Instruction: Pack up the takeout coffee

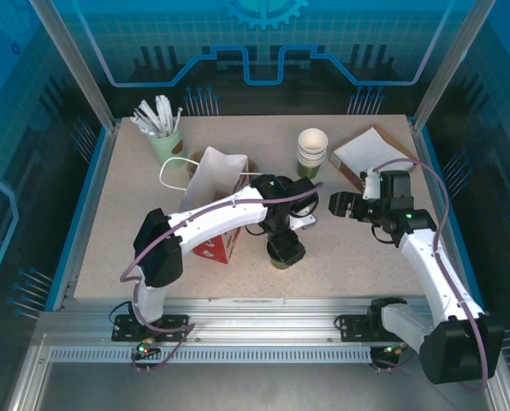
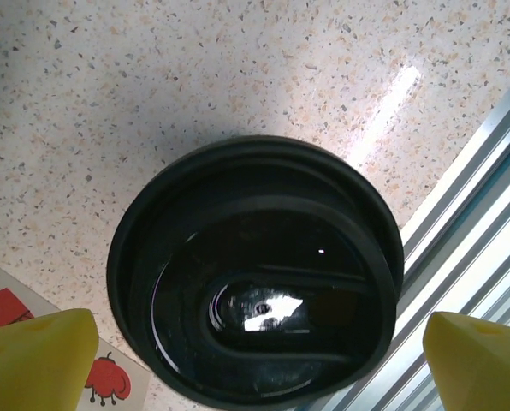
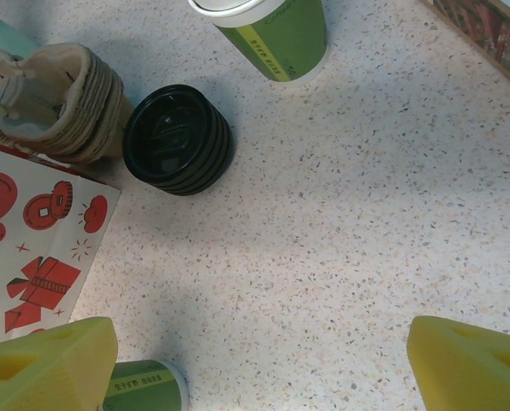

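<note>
Lid fitted. The coffee cup (image 2: 255, 274) stands on the table (image 2: 152, 77) directly beneath the left pincer (image 1: 286, 241), whose jaws are spread wide, clear of it. Right pincer (image 3: 257, 364): apart, empty. Remaining: transfer cup into the paper bag (image 1: 214, 193) just beside the left pincer.

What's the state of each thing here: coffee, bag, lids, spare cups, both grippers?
takeout coffee: upright on the table, lid on, not gripped, outside the bag.
left gripper: open, above the lid, fingers clear of it.
right gripper: open, empty, over the table.
paper bag: next to the coffee; can't tell whether its mouth is open.
black lids: stacked on the table.
lidless cups: nested, upright.
</note>
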`<action>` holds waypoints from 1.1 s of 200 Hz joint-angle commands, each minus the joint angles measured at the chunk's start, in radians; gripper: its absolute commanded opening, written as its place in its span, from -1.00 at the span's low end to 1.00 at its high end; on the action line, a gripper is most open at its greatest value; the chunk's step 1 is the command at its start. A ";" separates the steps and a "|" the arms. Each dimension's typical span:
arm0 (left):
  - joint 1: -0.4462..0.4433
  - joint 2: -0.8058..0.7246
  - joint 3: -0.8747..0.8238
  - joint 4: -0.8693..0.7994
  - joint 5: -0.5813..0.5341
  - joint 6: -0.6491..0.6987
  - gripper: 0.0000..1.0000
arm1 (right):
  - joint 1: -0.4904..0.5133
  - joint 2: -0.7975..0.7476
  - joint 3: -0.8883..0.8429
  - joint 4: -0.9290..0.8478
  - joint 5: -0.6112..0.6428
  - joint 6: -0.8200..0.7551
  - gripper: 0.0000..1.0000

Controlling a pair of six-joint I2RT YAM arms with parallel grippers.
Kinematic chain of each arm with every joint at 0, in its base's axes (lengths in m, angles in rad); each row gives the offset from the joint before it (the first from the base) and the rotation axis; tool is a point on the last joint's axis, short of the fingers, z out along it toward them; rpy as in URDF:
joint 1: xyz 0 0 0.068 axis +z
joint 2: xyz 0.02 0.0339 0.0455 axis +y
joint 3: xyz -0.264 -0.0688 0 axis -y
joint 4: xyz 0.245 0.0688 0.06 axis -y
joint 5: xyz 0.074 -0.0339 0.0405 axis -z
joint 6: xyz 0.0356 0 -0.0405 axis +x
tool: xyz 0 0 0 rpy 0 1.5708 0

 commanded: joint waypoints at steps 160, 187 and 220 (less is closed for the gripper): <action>-0.023 0.092 0.050 -0.051 -0.034 -0.004 0.91 | -0.023 -0.007 -0.020 -0.014 -0.014 -0.024 0.80; -0.026 0.098 0.055 -0.057 -0.031 -0.007 0.85 | -0.023 -0.004 -0.020 -0.014 -0.018 -0.024 0.80; -0.026 0.101 0.058 -0.063 -0.029 -0.013 0.77 | -0.022 0.001 -0.020 -0.012 -0.020 -0.025 0.79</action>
